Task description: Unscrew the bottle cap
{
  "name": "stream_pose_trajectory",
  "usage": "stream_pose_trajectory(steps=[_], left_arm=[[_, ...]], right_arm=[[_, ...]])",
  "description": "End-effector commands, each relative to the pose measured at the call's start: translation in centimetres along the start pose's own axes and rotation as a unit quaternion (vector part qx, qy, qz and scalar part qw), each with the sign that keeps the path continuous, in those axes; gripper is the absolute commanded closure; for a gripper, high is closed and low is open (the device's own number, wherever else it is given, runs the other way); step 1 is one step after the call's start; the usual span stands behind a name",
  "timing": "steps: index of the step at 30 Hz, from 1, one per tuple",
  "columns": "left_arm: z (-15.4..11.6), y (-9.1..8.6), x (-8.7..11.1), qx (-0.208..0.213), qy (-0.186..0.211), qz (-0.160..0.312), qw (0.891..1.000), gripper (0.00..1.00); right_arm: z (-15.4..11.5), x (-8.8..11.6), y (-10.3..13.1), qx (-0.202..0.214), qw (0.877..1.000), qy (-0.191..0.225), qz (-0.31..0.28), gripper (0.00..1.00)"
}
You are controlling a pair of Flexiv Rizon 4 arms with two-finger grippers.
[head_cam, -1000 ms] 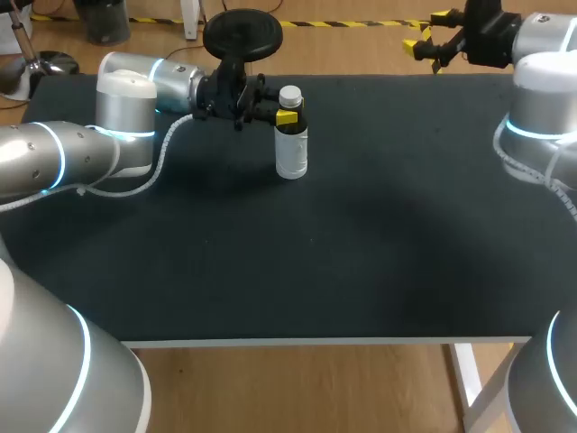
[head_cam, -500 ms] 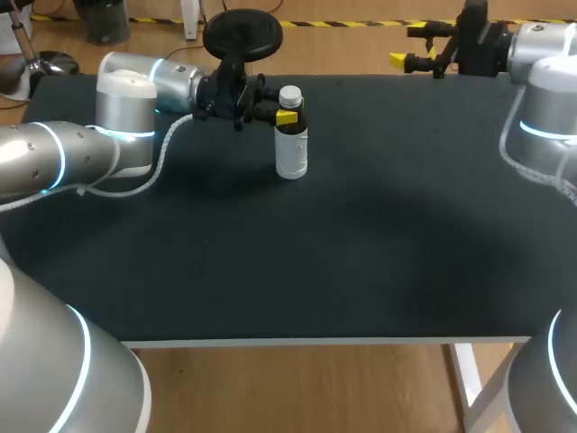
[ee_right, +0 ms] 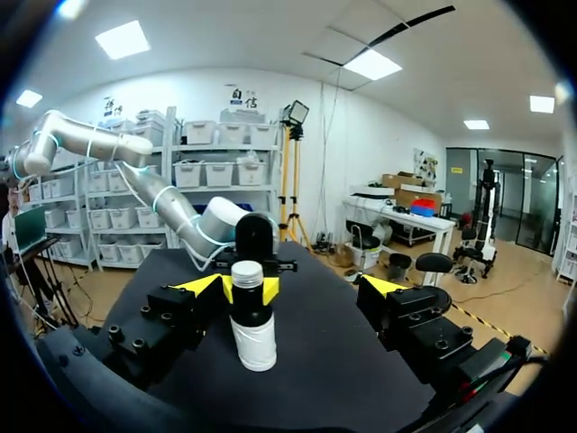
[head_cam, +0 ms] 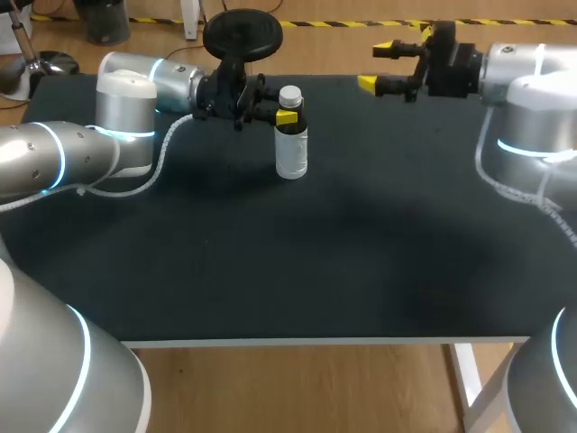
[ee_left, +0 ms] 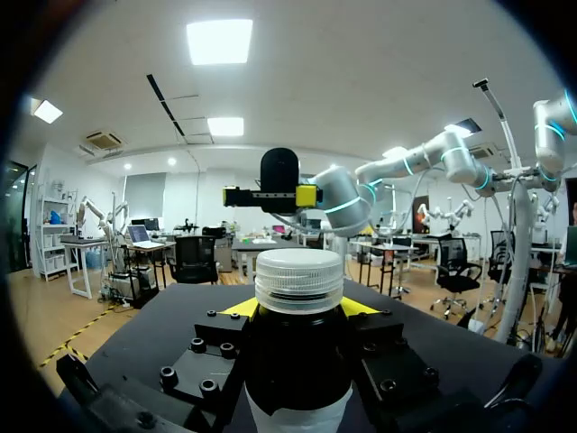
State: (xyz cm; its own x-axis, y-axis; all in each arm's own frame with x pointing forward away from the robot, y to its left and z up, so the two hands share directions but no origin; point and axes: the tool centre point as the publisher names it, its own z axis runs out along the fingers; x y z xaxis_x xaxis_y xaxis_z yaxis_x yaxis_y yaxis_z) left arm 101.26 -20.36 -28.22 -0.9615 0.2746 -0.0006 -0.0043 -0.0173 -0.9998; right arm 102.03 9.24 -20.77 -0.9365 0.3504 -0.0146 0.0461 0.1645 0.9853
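Head view: the white bottle (head_cam: pixel 291 149) stands upright on the table (head_cam: pixel 270 262), its white cap (head_cam: pixel 290 95) screwed on. The left jaws grip the bottle's neck from both sides, just under the cap. The right jaws, well apart from the bottle, gape wide and hold nothing.

arms (head_cam: pixel 54 162) silver, cyan rings | end effectors (head_cam: pixel 375 64) black, yellow tips | cable (head_cam: pixel 158 164) white coil
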Motion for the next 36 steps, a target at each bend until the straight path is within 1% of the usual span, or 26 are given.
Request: stream_pose_trajectory(steps=[1,9,14,17,36], left_arm=[[0.0,0.0,-0.1,-0.001,0.001,-0.001,1.000,1.00],[0.0,0.0,-0.1,-0.001,0.001,-0.001,1.000,1.00],[0.0,0.0,-0.1,-0.001,0.001,-0.001,1.000,1.00],[0.0,0.0,-0.1,-0.001,0.001,-0.001,1.000,1.00],[0.0,0.0,-0.1,-0.001,0.001,-0.001,1.000,1.00]], right_arm=[[1.0,1.3,-0.4,-0.002,1.000,0.005,0.002,0.00],[2.9,4.4,-0.9,-0.006,1.000,0.019,0.009,0.00],[4.2,5.9,-1.7,0.003,0.999,0.044,0.018,0.00],[4.7,5.8,-2.0,0.015,0.999,0.046,0.021,0.00],[4.7,5.8,-2.0,0.015,0.999,0.046,0.021,0.00]])
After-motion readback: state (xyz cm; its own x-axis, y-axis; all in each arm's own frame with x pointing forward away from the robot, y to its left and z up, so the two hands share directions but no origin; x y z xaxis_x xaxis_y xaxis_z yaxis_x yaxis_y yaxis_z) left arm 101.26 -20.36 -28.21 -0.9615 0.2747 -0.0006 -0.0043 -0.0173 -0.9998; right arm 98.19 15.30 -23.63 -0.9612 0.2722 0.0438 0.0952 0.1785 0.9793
